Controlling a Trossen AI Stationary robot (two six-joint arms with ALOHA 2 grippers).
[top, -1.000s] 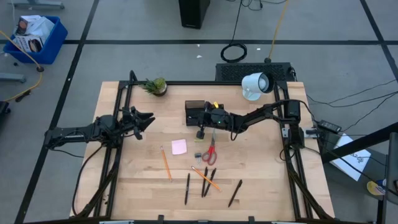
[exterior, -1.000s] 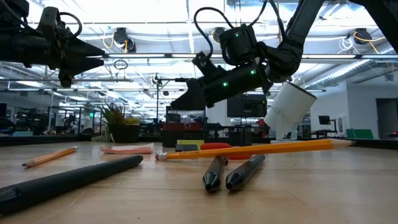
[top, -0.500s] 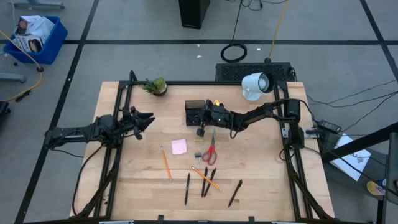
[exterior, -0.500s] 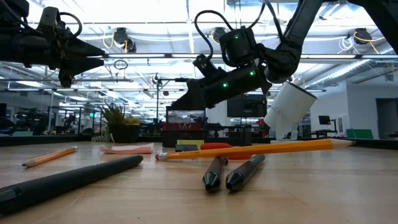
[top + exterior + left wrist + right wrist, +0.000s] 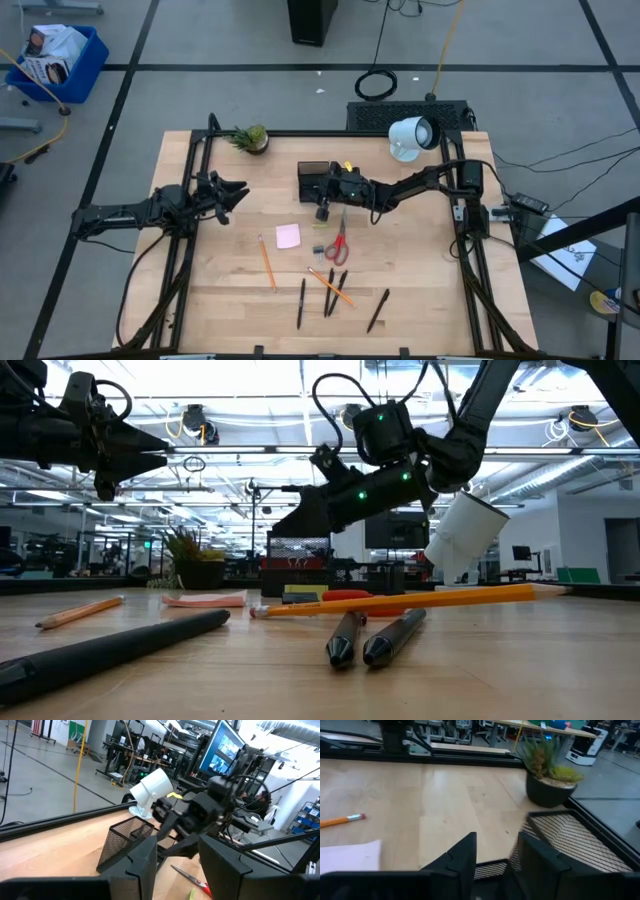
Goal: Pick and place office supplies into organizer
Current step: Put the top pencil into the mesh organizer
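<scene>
While its jaws stand slightly apart with nothing between them, the right gripper point(image 5: 322, 187) hangs above the organizer point(image 5: 314, 180), a black wire-mesh box near the back of the pale wood-grain surface point(image 5: 420, 270). From the right wrist, the mesh shows as a fine grid, its lower compartment partly cut off behind the dark fingers point(image 5: 457, 856).

Just in front lie red-handled scissors point(image 5: 339, 245) and a flat pink sticky-note pad point(image 5: 288, 236). An orange pencil point(image 5: 267, 262) lies alone to the left. Slim black pens point(image 5: 301, 303) and a second pencil point(image 5: 331, 287) form a loose cluster nearer the front edge. Small pieces point(image 5: 318, 250) beside the scissors are too tiny to make out.

The left gripper point(image 5: 238, 193) waits well apart over the surface's left side, jaws spread and empty.

A potted green plant point(image 5: 251, 137) and a smooth white round lamp-like device point(image 5: 410, 137) stand along the back edge.
</scene>
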